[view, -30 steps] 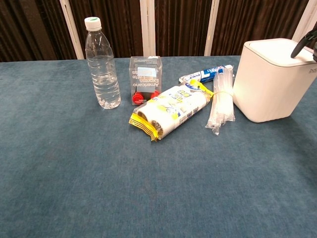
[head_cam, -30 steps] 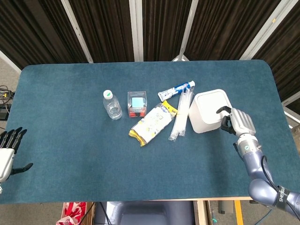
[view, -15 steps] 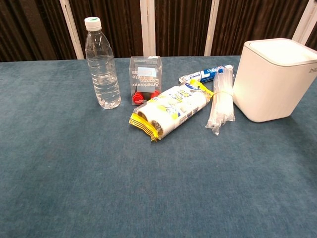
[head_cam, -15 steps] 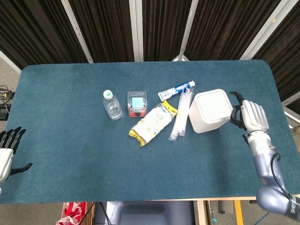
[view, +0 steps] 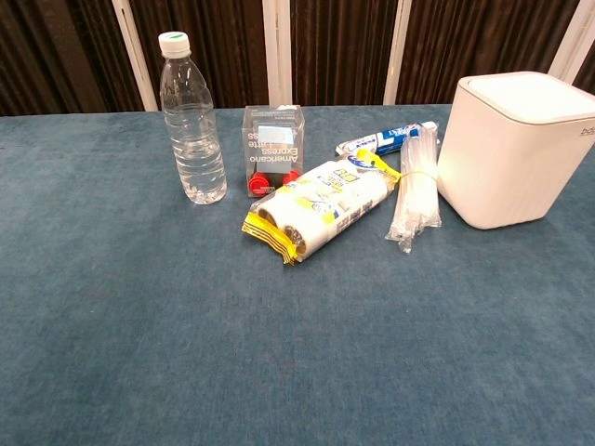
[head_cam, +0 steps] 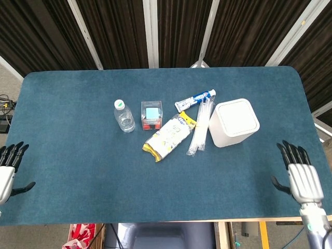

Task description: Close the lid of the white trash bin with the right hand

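The white trash bin (head_cam: 234,123) (view: 517,149) stands right of centre on the blue table, its flat lid lying down flush on top. My right hand (head_cam: 301,177) hovers at the table's near right edge, well clear of the bin, fingers spread and holding nothing. My left hand (head_cam: 6,171) is at the near left edge, fingers apart and empty. Neither hand shows in the chest view.
Left of the bin lie a bundle of clear straws (head_cam: 199,127), a blue-white tube (head_cam: 195,99), a yellow-white packet (head_cam: 168,137), a clear box with red caps (head_cam: 152,114) and an upright water bottle (head_cam: 123,115).
My right hand has come off the bin's lid and drawn back toward the near right edge, opening its fingers. The bin and other items stayed put; the left hand barely moved.
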Motion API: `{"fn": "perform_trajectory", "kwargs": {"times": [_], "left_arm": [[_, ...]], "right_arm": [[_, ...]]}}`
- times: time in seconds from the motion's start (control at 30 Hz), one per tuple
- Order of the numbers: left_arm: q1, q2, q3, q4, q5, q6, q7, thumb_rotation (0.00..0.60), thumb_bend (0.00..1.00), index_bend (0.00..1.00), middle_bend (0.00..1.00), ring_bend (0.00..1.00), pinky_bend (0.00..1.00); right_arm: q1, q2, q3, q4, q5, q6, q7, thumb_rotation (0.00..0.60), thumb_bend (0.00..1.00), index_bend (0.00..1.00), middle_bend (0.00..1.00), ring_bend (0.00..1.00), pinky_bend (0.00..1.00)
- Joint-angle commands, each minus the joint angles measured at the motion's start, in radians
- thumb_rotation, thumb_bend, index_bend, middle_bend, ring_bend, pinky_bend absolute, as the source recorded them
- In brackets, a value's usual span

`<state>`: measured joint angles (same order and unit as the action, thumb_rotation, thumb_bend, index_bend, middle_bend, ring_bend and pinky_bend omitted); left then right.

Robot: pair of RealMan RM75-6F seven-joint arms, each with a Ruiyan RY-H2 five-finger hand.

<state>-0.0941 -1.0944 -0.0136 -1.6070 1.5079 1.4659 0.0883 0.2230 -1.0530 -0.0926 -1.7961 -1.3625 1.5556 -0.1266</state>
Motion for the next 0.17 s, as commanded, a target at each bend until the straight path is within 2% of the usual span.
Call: {"fn": "perform_trajectory", "kwargs": {"times": [0.03,0.17], "left_arm": [[0.001,-0.006,0.0,0.005,0.008,0.009,0.012,0.6,0.0,0.0,0.0,0.0,0.0],[0.0,-0.017,-0.002,0.015,0.004,0.007,0.018,0.6,0.0,0.0,0.0,0.0,0.0]], "right_arm": [[-0.071,-0.065,-0.028,0.119,-0.087,0.081,0.0,0.6,0.31,0.0,0.0,0.0,0.0],[-0.086,-0.081,-0.008,0.145,-0.085,0.077,0.025,0.6,0.31,0.0,0.0,0.0,0.0]]}}
